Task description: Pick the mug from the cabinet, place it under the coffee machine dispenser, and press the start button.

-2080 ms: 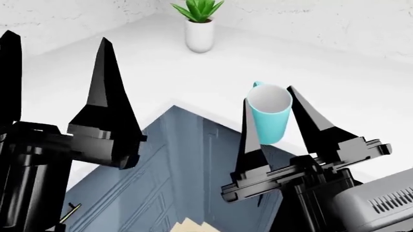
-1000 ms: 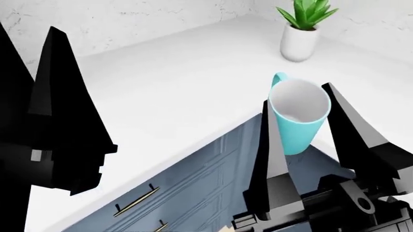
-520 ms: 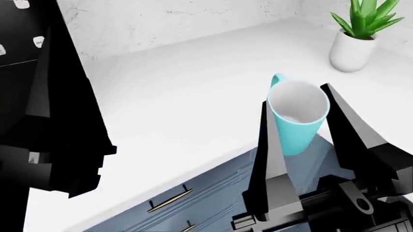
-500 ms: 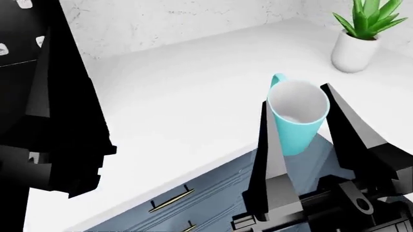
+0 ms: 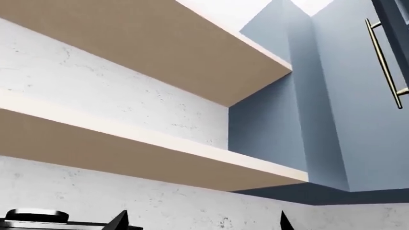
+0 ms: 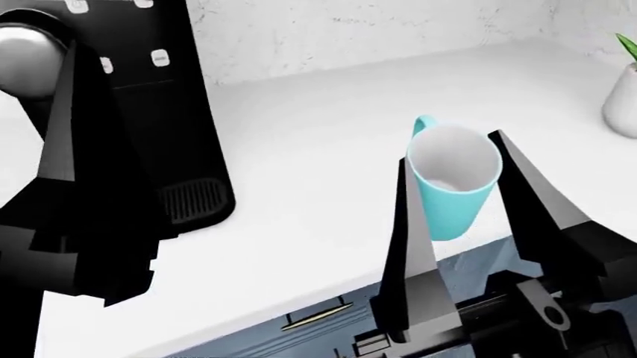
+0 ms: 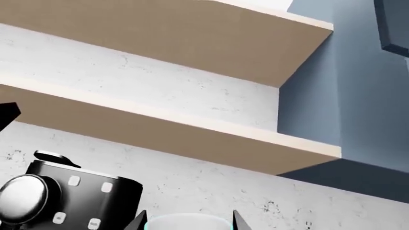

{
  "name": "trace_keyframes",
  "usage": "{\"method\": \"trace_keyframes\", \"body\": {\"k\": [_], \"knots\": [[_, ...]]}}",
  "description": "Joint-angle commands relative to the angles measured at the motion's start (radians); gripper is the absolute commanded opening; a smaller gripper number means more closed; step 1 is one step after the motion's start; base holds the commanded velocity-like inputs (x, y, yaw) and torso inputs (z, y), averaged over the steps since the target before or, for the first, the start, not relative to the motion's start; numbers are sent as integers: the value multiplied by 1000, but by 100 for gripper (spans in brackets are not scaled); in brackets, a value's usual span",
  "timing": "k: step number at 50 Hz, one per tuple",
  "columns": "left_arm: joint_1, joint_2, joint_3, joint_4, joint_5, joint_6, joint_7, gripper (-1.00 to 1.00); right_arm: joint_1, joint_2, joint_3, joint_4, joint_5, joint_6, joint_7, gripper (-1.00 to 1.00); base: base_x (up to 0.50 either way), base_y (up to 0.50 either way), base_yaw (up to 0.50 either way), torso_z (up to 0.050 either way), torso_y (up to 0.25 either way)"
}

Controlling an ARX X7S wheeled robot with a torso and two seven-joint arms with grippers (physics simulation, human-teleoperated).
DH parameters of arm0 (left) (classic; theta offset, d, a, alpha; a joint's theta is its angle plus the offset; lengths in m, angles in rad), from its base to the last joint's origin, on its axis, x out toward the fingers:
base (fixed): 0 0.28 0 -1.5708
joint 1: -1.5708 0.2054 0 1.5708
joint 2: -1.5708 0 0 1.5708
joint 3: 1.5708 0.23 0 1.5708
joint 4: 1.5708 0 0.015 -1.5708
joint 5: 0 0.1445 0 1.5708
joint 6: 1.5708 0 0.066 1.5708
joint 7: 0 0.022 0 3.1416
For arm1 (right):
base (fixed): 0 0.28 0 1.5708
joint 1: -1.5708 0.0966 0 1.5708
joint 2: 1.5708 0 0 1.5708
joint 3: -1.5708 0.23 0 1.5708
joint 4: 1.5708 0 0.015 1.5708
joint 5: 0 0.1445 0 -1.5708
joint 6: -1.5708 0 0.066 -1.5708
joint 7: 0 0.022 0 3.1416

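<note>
The light turquoise mug (image 6: 453, 186) hangs upright above the white counter's front edge, handle turned away, and my right gripper (image 6: 453, 149) is shut on its sides. In the right wrist view the mug's rim (image 7: 185, 223) shows between the two fingertips of the right gripper (image 7: 187, 220). The black coffee machine (image 6: 149, 127) stands at the left, with its silver dispenser (image 6: 25, 60), white buttons and ribbed drip tray (image 6: 194, 200). It also appears as the coffee machine (image 7: 83, 201) in the right wrist view. My left gripper (image 5: 202, 221) is open and empty, and one finger (image 6: 74, 112) partly covers the machine.
A white plant pot (image 6: 622, 112) sits at the far right on the counter (image 6: 298, 149). Blue drawers with a brass handle (image 6: 313, 322) lie below the counter edge. Two wooden shelves (image 5: 160, 158) and a blue wall cabinet (image 5: 332, 120) hang above.
The head view has swung left: the coffee machine has come further into view and the plant has slid to the right edge. The mug stays gripped in my right gripper.
</note>
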Motion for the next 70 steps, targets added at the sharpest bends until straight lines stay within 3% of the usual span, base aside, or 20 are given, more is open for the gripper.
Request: {"method": "trace_keyframes", "body": {"k": [1,61,70], "knots": [[-30,-2,35,2,7,5,-13,100,5,-6,0,-4,-4,14,3,-100,22,59,500,0,0],[-132,1,154,-6,14,27,-49,100,-55,4,65,19,14,7,-38,-100,11,62,500,0,0],[-142,0,165,-9,14,29,-53,100,-62,-5,85,47,91,0,-53,-100,-38,7,0,0,0]]}}
